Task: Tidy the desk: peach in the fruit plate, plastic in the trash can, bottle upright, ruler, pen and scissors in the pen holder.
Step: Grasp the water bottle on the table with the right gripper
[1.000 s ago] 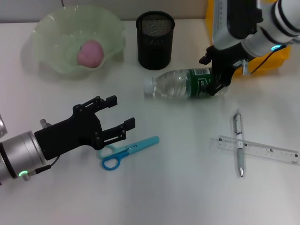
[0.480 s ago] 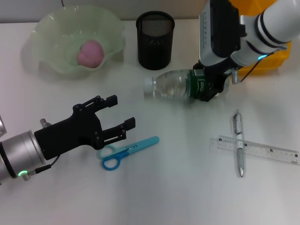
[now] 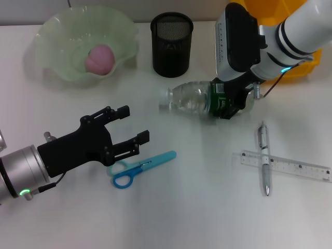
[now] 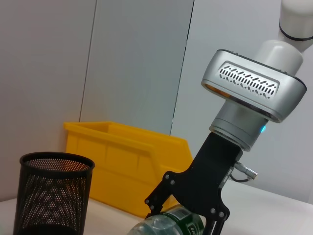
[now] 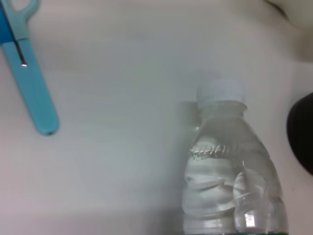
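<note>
1. The right tool (image 3: 226, 106) grips the bottle (image 3: 194, 98) at its green label, just in front of the pen holder (image 3: 171, 44).
2. The left tool (image 3: 128, 134), fingers spread and empty, hovers beside the scissors (image 3: 140, 167), well in front of the pen holder.

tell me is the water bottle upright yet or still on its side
Still on its side. The water bottle lies on the desk with its white cap pointing sideways, while the right pincer is clamped around its green label end.
</note>
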### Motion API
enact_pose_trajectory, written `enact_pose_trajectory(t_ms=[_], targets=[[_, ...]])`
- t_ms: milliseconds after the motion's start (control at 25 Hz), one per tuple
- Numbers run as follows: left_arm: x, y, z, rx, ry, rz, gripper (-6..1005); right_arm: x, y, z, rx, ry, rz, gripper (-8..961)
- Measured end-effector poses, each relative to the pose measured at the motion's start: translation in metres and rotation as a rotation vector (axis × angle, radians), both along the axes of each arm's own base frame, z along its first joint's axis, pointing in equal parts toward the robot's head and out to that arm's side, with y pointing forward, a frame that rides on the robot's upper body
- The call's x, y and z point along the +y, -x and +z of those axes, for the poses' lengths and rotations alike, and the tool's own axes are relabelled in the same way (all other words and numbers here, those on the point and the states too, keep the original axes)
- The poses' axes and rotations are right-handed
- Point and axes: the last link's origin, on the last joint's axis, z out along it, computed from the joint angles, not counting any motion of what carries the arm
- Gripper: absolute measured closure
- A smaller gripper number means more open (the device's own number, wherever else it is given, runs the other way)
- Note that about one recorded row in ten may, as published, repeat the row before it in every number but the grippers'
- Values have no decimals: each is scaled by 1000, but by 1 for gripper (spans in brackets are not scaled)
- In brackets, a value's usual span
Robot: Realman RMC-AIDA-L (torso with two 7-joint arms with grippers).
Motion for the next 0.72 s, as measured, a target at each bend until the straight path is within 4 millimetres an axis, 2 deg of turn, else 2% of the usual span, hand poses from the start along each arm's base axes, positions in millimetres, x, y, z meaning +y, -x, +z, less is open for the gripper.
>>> enact_pose_trajectory(t_ms=[720], targets=[[-2, 0, 0, -6, 2, 0, 196, -6, 4, -1, -27, 33, -14, 141]])
